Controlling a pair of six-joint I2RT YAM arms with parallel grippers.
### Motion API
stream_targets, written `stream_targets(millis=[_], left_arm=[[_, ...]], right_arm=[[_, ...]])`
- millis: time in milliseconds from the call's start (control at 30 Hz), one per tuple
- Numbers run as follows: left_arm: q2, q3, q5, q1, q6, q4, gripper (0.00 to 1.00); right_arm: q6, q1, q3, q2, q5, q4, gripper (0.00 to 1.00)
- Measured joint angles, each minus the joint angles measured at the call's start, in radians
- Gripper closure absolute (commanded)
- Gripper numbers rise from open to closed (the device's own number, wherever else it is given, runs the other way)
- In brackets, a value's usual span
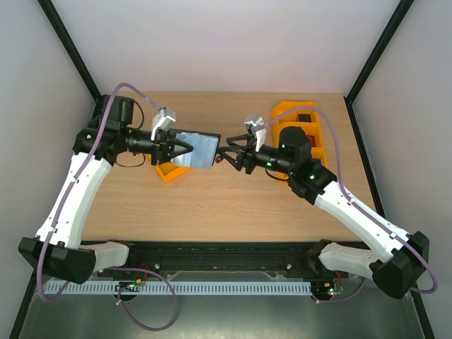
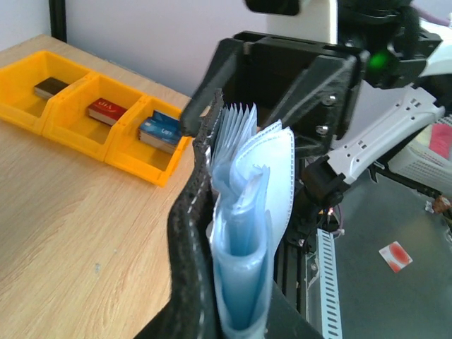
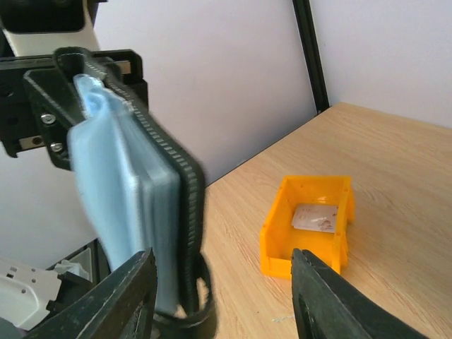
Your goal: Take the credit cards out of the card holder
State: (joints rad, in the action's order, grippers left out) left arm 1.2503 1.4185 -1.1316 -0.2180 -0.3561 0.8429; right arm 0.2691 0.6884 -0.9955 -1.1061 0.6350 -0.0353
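Observation:
My left gripper is shut on one end of the card holder, a black wallet held above the table and spread so its blue-grey inner face shows. In the left wrist view the card holder fills the middle, pale blue sleeves fanned beside its black stitched edge. My right gripper faces it, open. In the right wrist view the right gripper has the card holder just by its left finger. The credit cards are hidden; no teal-green card shows among the sleeves.
A small orange tray sits on the table under the card holder; in the right wrist view this tray holds a pale flat plate. A row of orange trays with small blocks stands at the back right behind the right arm.

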Motion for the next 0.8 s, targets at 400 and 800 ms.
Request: stream_targets(millis=[400, 800], left_arm=[[-0.001, 0.035, -0.035, 0.0, -0.063, 0.057, 0.98], [-0.002, 0.015, -0.029, 0.0, 0.002, 0.0, 0.98]], right_arm=[[0.018, -0.001, -0.034, -0.08, 0.082, -0.039, 0.38], [0.053, 0.061, -0.039, -0.121, 0.214, -0.144, 0.32]])
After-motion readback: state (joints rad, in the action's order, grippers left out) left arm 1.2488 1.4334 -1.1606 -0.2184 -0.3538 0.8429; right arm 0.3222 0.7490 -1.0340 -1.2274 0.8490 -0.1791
